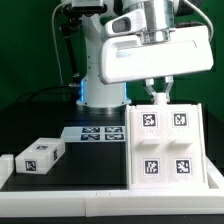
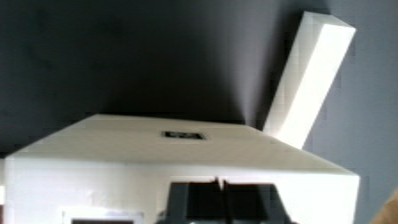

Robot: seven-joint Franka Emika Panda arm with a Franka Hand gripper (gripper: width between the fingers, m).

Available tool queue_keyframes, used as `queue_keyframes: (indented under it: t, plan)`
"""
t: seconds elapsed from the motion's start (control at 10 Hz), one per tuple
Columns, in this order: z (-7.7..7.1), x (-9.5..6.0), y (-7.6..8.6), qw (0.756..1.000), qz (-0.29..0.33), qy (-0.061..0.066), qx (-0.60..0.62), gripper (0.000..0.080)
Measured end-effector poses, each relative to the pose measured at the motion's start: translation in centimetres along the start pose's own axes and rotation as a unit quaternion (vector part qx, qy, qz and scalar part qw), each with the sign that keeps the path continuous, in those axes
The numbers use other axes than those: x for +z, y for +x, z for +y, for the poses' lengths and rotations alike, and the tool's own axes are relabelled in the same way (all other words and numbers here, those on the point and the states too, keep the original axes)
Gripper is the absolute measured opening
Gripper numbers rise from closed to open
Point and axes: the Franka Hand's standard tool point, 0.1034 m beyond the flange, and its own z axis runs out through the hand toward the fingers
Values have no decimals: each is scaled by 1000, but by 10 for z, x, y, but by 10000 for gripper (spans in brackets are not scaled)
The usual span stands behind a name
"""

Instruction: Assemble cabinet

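The white box-shaped cabinet body (image 1: 165, 140) lies on the black table at the exterior view's right, with several marker tags on its front face. In the wrist view the body (image 2: 178, 150) fills the lower half, with one small tag showing. A small white drawer-like block (image 1: 38, 156) with a tag lies apart at the exterior view's left. My gripper (image 1: 157, 95) is at the body's far edge, touching or just above it. In the wrist view the gripper (image 2: 221, 192) has its dark fingers (image 2: 192, 200) pressed together with nothing seen between them.
The marker board (image 1: 100, 133) lies flat behind the body, by the robot base (image 1: 100, 95). A low white rim (image 1: 60, 186) frames the table's front. A long white strip (image 2: 311, 80) slants up beyond the body in the wrist view.
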Motion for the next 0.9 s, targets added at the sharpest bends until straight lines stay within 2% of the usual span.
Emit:
queue_keyframes:
  t: [0.3, 0.7, 0.9]
  plan:
    - [0, -6, 11, 1000, -5, 4, 1, 4]
    - [0, 0, 35, 1000, -7, 10, 16, 4]
    - [-3, 0, 35, 1000, -7, 11, 15, 4]
